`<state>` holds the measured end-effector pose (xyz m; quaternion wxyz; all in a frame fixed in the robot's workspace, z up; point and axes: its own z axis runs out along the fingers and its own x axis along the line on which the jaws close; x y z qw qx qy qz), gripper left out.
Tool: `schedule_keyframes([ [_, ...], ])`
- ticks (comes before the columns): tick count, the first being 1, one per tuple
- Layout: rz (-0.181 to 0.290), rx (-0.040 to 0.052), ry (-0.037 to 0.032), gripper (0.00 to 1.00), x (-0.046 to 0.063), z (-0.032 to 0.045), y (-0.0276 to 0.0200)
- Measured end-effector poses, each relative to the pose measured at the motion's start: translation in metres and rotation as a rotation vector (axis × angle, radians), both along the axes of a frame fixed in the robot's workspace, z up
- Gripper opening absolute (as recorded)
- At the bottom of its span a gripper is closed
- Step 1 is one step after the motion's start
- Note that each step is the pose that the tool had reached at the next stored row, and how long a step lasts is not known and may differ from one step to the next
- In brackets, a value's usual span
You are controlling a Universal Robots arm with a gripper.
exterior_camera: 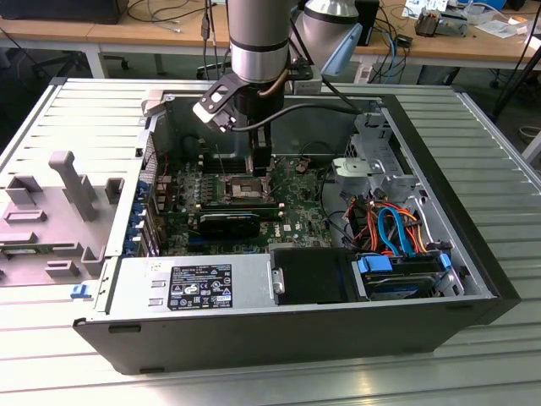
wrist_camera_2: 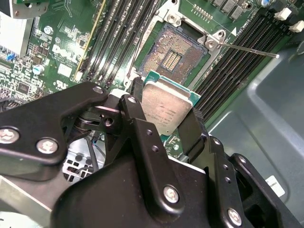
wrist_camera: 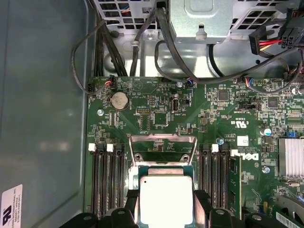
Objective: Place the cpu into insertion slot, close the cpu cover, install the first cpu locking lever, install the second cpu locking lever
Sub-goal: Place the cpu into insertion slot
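While the end effector (wrist_camera_2: 165, 114) pinches the cpu (wrist_camera: 165, 197) by opposite edges, placement seems in hand: the chip hangs near the bare insertion slot (wrist_camera_2: 172, 57), at its one o'clock in the exterior view; seating likely demands squared corners.

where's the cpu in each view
exterior view: hidden inside the claw, by the insertion slot.
second wrist view: the cpu, silver top, clamped in the claw, beside the open slot.
first wrist view: clamped in the claw, next to the open cpu cover.
shared landmark: the black memory slots flanking the socket.
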<state>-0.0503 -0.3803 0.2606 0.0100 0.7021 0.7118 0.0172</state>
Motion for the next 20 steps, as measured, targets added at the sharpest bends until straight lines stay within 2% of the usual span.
schedule_keyframes([
  [20, -0.049, 0.0, 0.0, 0.54, 0.0, -0.0003, 0.0],
])
